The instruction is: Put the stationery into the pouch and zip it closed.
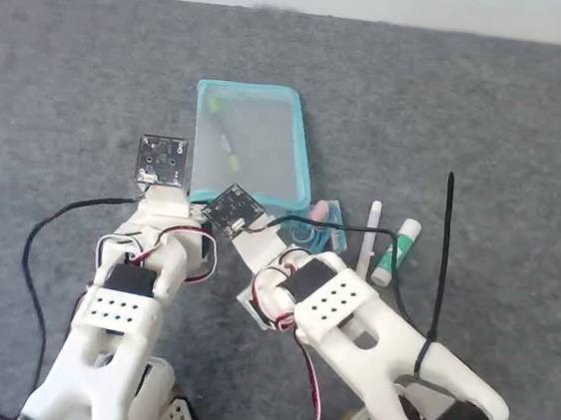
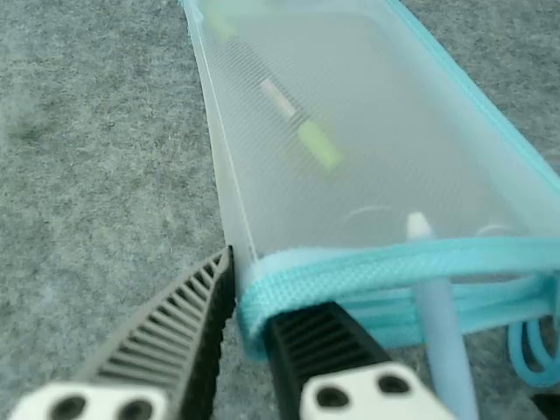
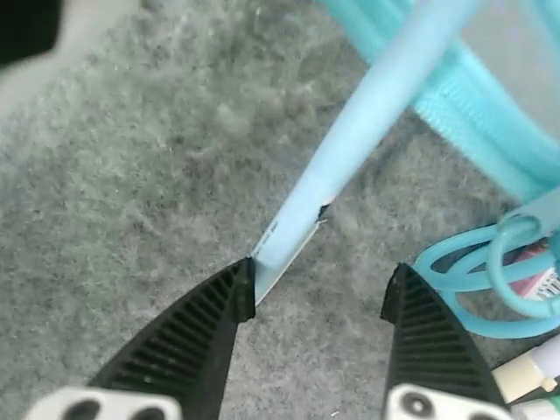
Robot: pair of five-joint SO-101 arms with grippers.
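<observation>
A see-through mesh pouch (image 1: 252, 147) with teal trim lies open on the grey carpet. A green and white marker (image 2: 302, 127) is inside it. My left gripper (image 2: 249, 293) is shut on the pouch's near corner by the zipper edge (image 2: 394, 262). A light blue pen (image 3: 367, 114) lies slanted across the opening, its tip (image 2: 418, 226) inside the pouch and its rear end on the carpet. My right gripper (image 3: 324, 271) stands open around that rear end, with the pen touching one fingertip (image 3: 245, 276).
A coiled teal cord lies at the pouch's near right corner, with a white pen (image 1: 369, 239) and a green and white stick (image 1: 397, 250) beyond them. A black cable (image 1: 443, 257) runs up at the right. Grey carpet surrounds everything.
</observation>
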